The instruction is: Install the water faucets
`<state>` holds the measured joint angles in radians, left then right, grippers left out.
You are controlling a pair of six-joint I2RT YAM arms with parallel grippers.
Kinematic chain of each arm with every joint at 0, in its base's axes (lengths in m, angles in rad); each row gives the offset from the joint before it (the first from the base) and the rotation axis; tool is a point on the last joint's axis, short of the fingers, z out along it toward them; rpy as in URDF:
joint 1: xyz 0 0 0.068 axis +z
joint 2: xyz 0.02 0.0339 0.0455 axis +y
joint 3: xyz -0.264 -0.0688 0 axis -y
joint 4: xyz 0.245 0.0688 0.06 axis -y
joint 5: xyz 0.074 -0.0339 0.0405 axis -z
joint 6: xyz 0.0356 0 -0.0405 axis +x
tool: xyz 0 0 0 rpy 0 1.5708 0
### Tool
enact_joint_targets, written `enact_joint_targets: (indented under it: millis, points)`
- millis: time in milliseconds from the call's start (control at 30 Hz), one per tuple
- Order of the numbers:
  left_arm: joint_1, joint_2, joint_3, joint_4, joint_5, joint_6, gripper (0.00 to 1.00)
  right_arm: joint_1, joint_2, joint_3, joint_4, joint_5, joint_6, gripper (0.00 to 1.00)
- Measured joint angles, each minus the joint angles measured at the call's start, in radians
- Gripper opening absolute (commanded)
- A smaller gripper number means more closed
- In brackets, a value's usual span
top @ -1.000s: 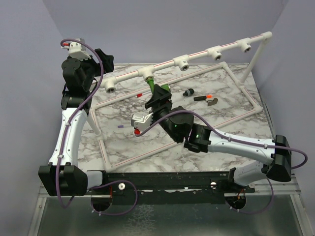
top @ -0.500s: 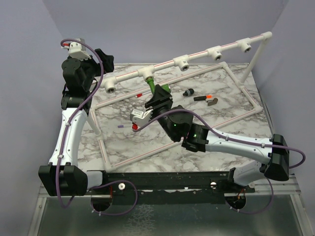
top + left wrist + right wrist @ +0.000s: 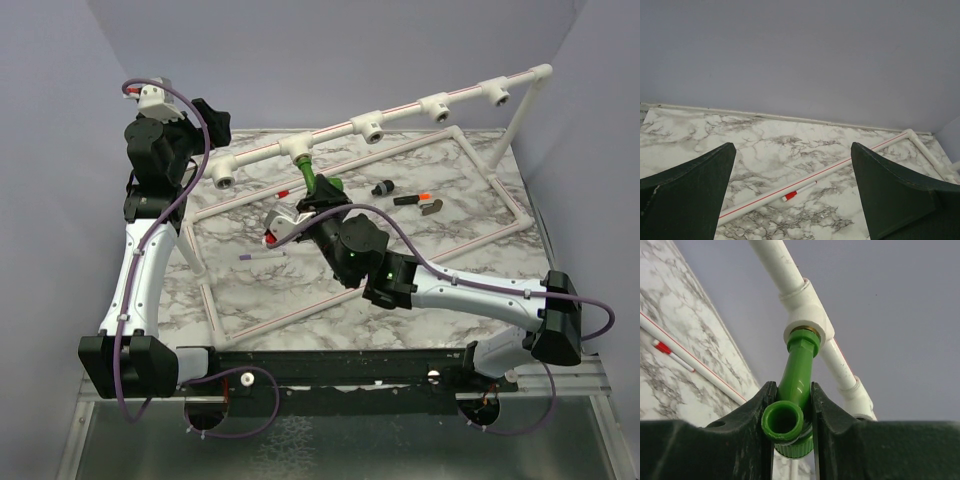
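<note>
Marbled white-and-grey tabletop (image 3: pixel 470 250) lies under both my arms, with plain lilac walls behind it. My right gripper (image 3: pixel 789 401) is clamped on the bright green plastic faucet (image 3: pixel 799 365): the two dark fingers (image 3: pixel 756 410) press its stem from either side, and its round open end faces my wrist camera just below the pinch. The stem runs up and away from me, and its hexagonal far end sits right at the mouth of a white plastic T-socket (image 3: pixel 806 315) on the raised white pipe rail (image 3: pixel 400 116). From above, that socket is the second from the left of five along the rail, and the faucet slants down from it into my grip. To the right of my gripper two small dark parts lie on the marble, a black one (image 3: pixel 381 187) and one with an orange tip (image 3: pixel 420 200), both too small to make out. A white stick with a red tip (image 3: pixel 285 188) lies just left of the faucet, and a thin purple pen (image 3: pixel 245 257) lies nearer me. The white pipe base frame (image 3: pixel 300 310) rests flat on the table around all of these. My left gripper (image 3: pixel 792 150) hangs raised at the far left corner, fingers spread wide with nothing between them.
</note>
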<state>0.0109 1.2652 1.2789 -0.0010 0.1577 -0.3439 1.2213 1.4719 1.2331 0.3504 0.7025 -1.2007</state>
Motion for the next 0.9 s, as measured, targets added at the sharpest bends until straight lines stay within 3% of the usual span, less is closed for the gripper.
enact_joint_targets:
  millis: [900]
  points:
    - [0.002, 0.001, 0.001, -0.002, 0.002, 0.000, 0.99, -0.018, -0.025, -0.085, 0.232, 0.072, 1.292, 0.01]
